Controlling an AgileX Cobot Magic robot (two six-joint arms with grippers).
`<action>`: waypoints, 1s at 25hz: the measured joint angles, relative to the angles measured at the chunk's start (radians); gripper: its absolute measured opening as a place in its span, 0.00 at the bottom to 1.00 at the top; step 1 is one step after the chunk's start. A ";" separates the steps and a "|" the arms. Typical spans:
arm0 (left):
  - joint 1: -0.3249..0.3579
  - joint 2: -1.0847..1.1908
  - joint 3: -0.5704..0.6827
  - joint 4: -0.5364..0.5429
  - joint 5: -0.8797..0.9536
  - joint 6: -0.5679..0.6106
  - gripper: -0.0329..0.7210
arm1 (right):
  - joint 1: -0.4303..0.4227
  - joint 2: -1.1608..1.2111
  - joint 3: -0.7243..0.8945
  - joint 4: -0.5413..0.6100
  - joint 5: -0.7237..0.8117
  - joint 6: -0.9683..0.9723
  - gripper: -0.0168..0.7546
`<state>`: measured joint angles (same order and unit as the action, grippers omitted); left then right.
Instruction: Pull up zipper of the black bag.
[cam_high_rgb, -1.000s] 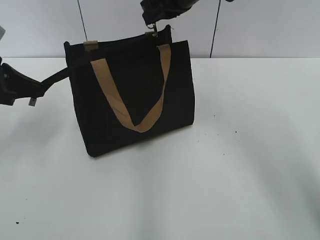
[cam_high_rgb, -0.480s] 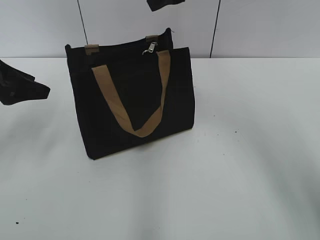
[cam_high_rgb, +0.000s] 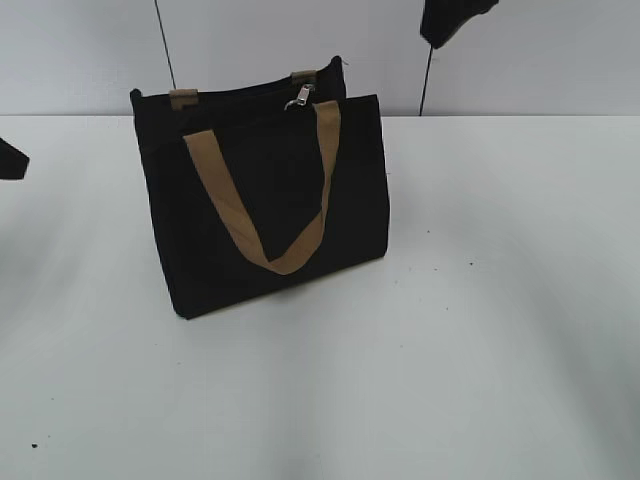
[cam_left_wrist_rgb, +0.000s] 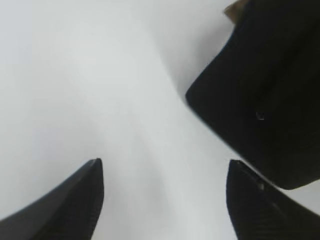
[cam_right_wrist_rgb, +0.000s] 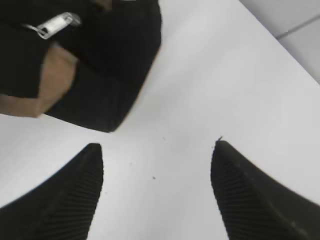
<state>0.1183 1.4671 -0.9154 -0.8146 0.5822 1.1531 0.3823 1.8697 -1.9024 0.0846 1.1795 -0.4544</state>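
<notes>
The black bag stood upright on the white table, its silver zipper slider at the top edge's right end. No writing showed. The left gripper and right gripper gaped wide, empty.

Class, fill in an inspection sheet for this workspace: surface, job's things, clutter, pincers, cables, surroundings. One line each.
Surface: white table, a few small dark specks.
Job's things: black bag stands upright; silver zipper pull sits at the top edge near the right tan handle end.
Clutter: nothing seen.
Pincers: left pincer open, empty, beside the bag's corner; right pincer open, empty, over bare table; neither touches the bag.
Cables: nothing seen.
Surroundings: pale wall panels with dark seams behind.
</notes>
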 joint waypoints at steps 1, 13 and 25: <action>0.000 -0.006 -0.012 0.082 0.001 -0.114 0.81 | 0.000 -0.007 0.000 -0.045 0.018 0.028 0.69; 0.000 -0.101 -0.134 0.500 0.180 -0.693 0.69 | -0.195 -0.217 0.154 -0.213 0.032 0.314 0.68; 0.000 -0.511 0.073 0.604 0.289 -0.810 0.65 | -0.226 -0.828 0.780 -0.190 -0.145 0.383 0.68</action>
<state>0.1183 0.9562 -0.8422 -0.2106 0.8710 0.3436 0.1561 1.0417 -1.1223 -0.1057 1.0348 -0.0712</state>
